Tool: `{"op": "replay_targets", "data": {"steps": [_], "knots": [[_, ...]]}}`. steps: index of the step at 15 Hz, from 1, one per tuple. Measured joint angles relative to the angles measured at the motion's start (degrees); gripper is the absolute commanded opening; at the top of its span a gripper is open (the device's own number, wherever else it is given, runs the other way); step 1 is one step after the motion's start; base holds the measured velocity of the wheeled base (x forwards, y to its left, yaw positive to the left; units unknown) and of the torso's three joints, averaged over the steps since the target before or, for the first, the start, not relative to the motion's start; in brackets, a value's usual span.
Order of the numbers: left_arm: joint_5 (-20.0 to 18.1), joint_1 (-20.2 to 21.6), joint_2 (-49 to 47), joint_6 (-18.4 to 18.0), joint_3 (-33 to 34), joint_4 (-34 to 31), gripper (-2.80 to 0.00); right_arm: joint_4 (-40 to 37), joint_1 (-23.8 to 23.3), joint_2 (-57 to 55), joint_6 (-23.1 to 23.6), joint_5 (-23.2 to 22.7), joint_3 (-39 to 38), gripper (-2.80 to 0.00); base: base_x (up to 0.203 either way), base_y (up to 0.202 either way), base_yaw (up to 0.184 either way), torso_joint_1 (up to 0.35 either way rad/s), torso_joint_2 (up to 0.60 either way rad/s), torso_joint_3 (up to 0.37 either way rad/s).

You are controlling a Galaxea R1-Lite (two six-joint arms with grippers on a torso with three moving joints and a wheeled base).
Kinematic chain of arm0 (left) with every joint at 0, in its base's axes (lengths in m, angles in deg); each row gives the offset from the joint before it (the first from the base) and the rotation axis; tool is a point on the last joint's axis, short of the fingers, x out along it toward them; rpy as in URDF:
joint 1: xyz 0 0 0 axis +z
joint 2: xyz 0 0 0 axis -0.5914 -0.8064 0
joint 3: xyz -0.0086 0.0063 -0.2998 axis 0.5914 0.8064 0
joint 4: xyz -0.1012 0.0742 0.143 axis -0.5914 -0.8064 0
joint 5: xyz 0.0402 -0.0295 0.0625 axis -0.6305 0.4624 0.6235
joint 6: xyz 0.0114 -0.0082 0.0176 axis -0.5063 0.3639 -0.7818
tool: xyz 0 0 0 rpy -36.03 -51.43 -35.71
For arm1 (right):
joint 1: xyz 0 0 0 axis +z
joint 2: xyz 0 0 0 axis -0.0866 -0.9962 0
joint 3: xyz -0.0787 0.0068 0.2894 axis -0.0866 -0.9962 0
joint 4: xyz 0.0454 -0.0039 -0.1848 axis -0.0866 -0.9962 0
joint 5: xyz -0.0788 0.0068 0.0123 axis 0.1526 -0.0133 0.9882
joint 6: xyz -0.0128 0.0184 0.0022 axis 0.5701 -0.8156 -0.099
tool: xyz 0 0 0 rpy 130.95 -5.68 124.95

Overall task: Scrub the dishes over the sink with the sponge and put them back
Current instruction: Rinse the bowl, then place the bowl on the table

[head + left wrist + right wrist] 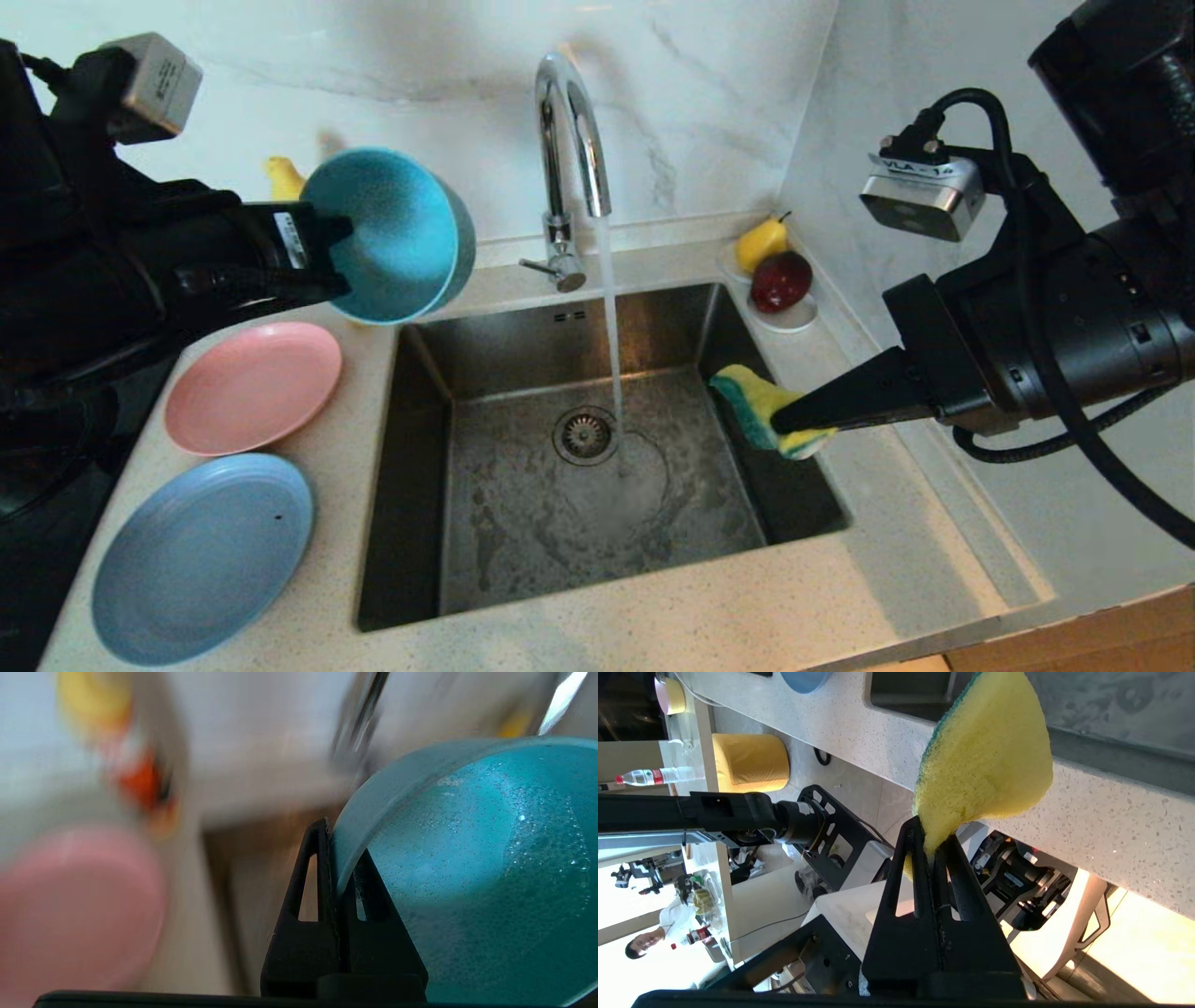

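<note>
The left claw [331,257] is clamped on the rim of the teal bowl [397,233], one finger inside the wall and one outside, and carries it in the air above the worktop [653,644] at the sink's [597,457] back left corner, tipped on its side so the mouth faces the head camera. The bowl looks like light, stiff plastic; its inside is beaded with water in the left wrist view, so I judge the thin rim pinch slippery and liable to let the bowl pivot if the sponge pushes hard against the far wall. The right claw [794,420] is shut on one end of the sponge [761,406], holding it over the sink's right edge; the sponge is soft, bends and fans out from the pinch, and will give under pressure, so pressing with its free yellow-and-green end suits it best. Water runs from the tap into the basin. The pink plate [254,385] and the blue plate [203,556] lie flat on the worktop left of the sink; being shallow and smooth, each is probably best taken by the raised edge.
</note>
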Motion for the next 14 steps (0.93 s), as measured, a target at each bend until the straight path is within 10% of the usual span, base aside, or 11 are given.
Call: {"op": "replay_targets", "data": {"steps": [6, 14], "knots": [[-1.6, 17.5, 1.8, 18.0, -12.9, -38.3, -2.80, 0.1, -1.2, 0.8, 0.0, -2.6, -2.4, -2.80, 0.000, 0.000, 0.000, 0.000, 0.00, 0.000], [-5.1, 44.2, -7.0, 21.0, -14.2, -32.2, -2.80, 0.1, -1.2, 0.3, 0.3, -2.5, -3.0, -2.80, 0.000, 0.000, 0.000, 0.000, 0.00, 0.000]]}}
